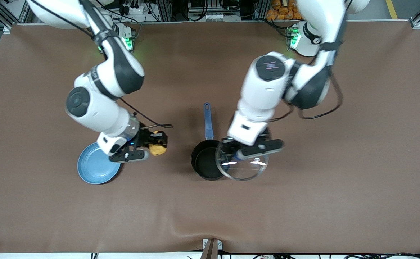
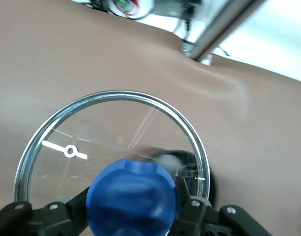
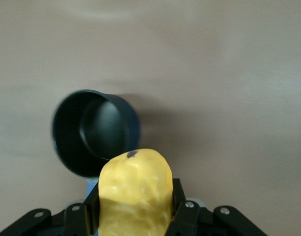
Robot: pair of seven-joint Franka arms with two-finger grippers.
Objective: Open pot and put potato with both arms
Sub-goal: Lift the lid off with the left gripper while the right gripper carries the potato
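The black pot [image 1: 205, 163] stands open mid-table, its blue handle [image 1: 207, 120] pointing toward the robots. My left gripper [image 1: 236, 153] is shut on the blue knob [image 2: 133, 196] of the clear glass lid [image 1: 244, 169]. It holds the lid in the air, overlapping the pot's rim on the side toward the left arm's end. The pot shows dark through the lid [image 2: 116, 132] in the left wrist view [image 2: 189, 167]. My right gripper [image 1: 157, 144] is shut on the yellow potato [image 1: 157, 148] over the table between plate and pot. The right wrist view shows the potato [image 3: 135, 191] and the empty pot [image 3: 91, 132].
A light blue plate [image 1: 94, 171] lies on the brown table cloth under the right arm's wrist, toward the right arm's end. The table's front edge has a metal bracket [image 1: 211, 248] at its middle.
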